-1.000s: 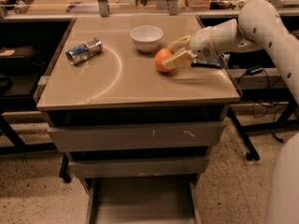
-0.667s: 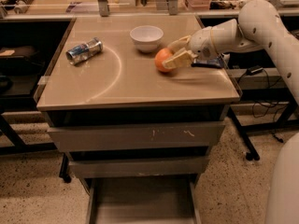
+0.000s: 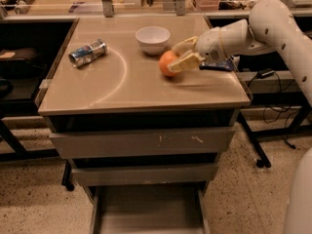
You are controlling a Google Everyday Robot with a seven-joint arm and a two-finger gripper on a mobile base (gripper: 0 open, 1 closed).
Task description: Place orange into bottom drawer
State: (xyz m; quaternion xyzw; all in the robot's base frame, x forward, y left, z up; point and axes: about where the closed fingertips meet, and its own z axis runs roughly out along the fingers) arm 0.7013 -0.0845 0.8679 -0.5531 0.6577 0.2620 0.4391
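The orange [image 3: 166,63] is on the right part of the cabinet top [image 3: 126,89], just in front of and to the right of the white bowl. My gripper [image 3: 173,58] reaches in from the right, with one cream finger [image 3: 184,45] behind the orange and the other [image 3: 185,62] in front of it, shut on the fruit. The orange is at or just above the top; I cannot tell which. The bottom drawer [image 3: 146,209] is pulled out at the foot of the cabinet, and its grey floor is bare.
A white bowl [image 3: 152,39] stands at the back middle of the top. A crushed can [image 3: 88,52] lies on its side at the left. The scratched top drawer front [image 3: 141,141] and middle drawer front [image 3: 146,173] are shut. Benches flank the cabinet.
The gripper and the orange have shifted slightly to the left. The bowl, the can and the drawers have not moved.
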